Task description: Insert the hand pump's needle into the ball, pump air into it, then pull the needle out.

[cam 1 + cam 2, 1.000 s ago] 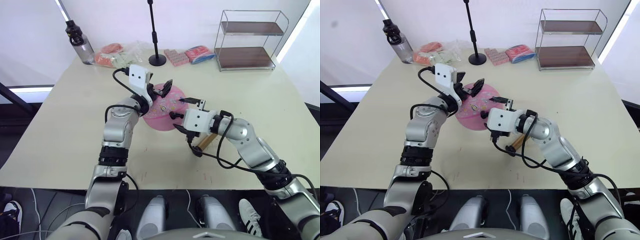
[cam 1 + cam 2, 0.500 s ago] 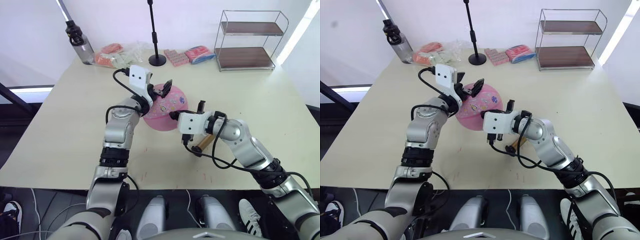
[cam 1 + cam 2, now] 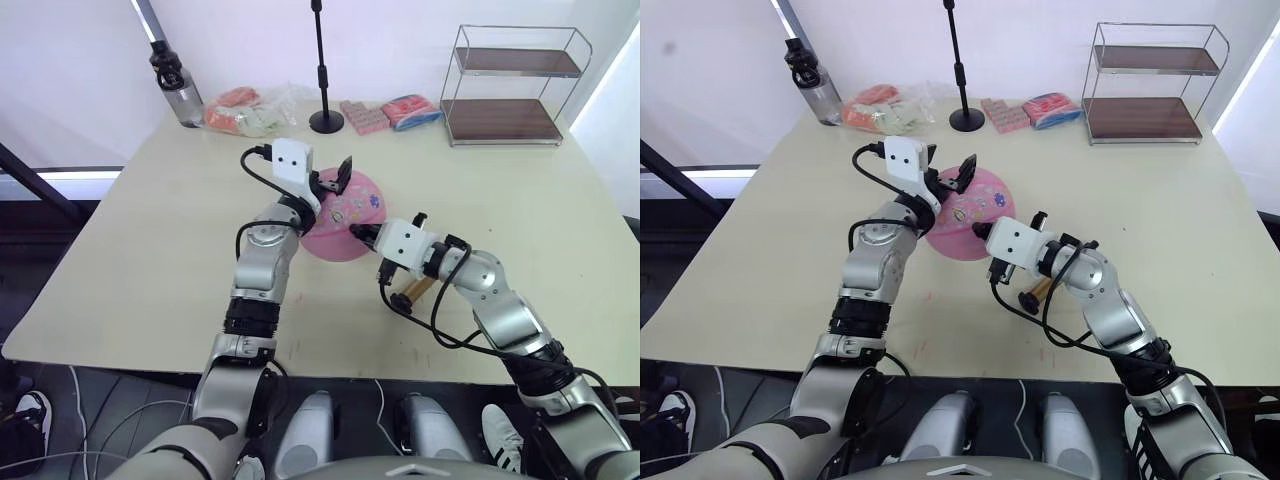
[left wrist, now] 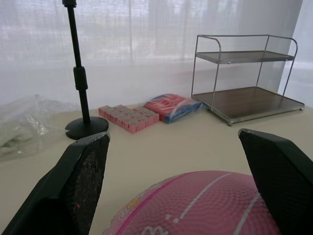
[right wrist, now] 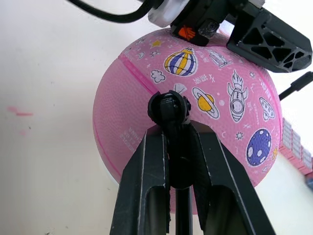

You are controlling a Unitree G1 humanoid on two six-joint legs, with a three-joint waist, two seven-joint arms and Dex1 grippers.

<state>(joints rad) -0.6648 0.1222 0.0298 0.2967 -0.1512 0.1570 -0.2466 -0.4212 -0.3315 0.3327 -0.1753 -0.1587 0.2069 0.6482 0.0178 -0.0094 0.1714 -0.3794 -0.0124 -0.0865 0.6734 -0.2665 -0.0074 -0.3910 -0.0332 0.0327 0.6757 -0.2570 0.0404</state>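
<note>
Cream table (image 3: 150, 250) by white walls; left tool (image 3: 333, 178) spread, right tool (image 5: 172, 128) pinching needle (image 5: 168, 107).

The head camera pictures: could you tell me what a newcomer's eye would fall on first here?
First, the pink ball with cartoon stickers at the middle of the table, resting there with the open left gripper around its top. Next, the right gripper, shut on the needle fitting and pressing it to the ball's stickered face. The hand pump lies beside the right forearm.
</note>
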